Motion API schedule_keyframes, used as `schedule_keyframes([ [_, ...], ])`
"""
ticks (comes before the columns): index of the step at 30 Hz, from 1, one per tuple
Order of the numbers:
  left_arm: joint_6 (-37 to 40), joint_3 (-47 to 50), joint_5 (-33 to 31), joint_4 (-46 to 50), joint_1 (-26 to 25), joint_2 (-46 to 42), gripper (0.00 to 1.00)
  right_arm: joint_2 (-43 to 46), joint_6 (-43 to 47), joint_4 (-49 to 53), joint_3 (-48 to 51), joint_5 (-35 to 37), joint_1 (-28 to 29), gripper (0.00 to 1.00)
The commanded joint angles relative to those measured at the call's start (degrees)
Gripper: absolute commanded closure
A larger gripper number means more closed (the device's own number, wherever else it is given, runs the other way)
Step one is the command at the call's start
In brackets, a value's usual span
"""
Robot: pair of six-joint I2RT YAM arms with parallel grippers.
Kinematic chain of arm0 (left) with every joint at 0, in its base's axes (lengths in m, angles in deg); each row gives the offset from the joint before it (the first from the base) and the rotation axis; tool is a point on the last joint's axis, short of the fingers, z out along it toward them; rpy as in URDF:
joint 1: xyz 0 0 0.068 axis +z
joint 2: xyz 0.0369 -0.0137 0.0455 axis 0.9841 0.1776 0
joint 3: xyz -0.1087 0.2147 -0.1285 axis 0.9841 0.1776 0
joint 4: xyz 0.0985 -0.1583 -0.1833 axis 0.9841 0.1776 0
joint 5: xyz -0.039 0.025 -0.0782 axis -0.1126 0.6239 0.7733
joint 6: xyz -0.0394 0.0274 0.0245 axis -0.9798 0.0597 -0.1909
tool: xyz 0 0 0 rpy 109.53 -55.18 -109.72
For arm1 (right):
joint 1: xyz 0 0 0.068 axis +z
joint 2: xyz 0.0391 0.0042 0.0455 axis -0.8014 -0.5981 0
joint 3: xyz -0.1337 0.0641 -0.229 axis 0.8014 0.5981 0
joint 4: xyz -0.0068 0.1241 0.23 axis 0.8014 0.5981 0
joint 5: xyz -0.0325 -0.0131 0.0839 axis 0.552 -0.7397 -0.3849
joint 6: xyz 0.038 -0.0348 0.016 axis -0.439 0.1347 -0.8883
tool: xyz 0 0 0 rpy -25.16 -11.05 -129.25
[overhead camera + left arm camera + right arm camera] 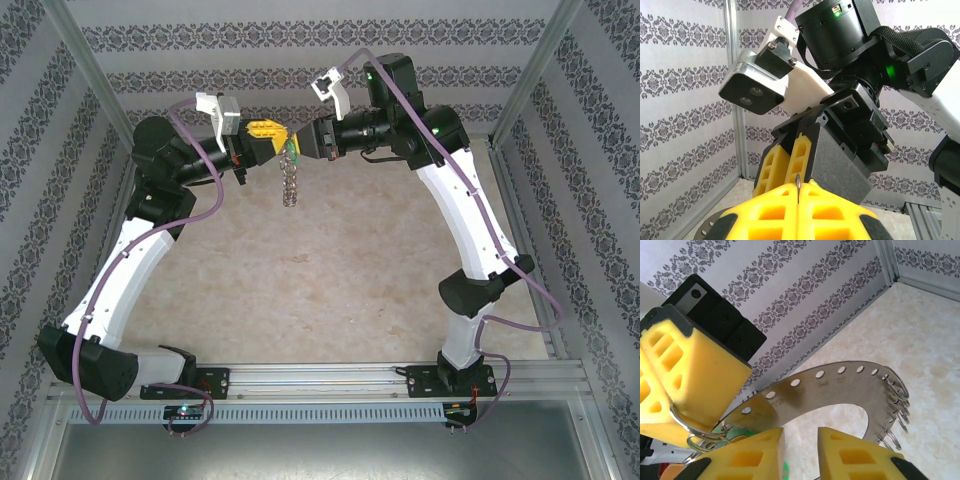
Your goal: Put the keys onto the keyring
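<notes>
Up in the air toward the far side of the worktop (920, 340), the two hands meet almost nose to nose. The left hand (798, 192) has its yellow fingers pressed together, with a thin sliver of wire nipped in the seam between them. From the right wrist view that wire reads as a loop (682, 422) curling out from under the left hand's pad. It belongs to the keyring (840, 382), whose big grey perforated arc swings out to the right and dangles clear above the worktop. Its small split rings (896, 410) fringe the right-hand edge.

The right hand (801, 437) sits just near of that arc, fingers spread with a clear gap, and I see nothing pinched in it. A sliver of the green key (785, 471) peeks out low down beside the left-side finger. Whether it is threaded on the wire loop, I can't tell; it's too blurred and half hidden.

Now the dangers. If that key isn't properly seated on the loop, a spread right hand means nothing holds it, and it drops to the worktop. The left hand's hold is on thin wire carrying a heavy hanging ring, so a nudge could make it twist or slide out. And with the fingertips this close, any sideways move risks knocking pad against pad.
</notes>
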Motion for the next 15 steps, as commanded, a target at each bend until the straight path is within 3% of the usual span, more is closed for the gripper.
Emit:
schedule_keyframes([
  [1,-0.75,-2.59,1.23,-4.58,0.24,-0.52,1.0,3.09,2.95,-0.51,0.34,2.89,-0.57,0.67],
  [7,-3.26,-2.41,2.41,-6.69,0.26,-0.66,1.0,7.07,9.34,0.84,-0.22,7.05,-3.2,0.59],
  [15,-10.58,-2.0,4.56,-13.28,0.17,-0.49,1.0,11.51,15.69,-9.87,5.41,-2.75,1.44,0.48],
])
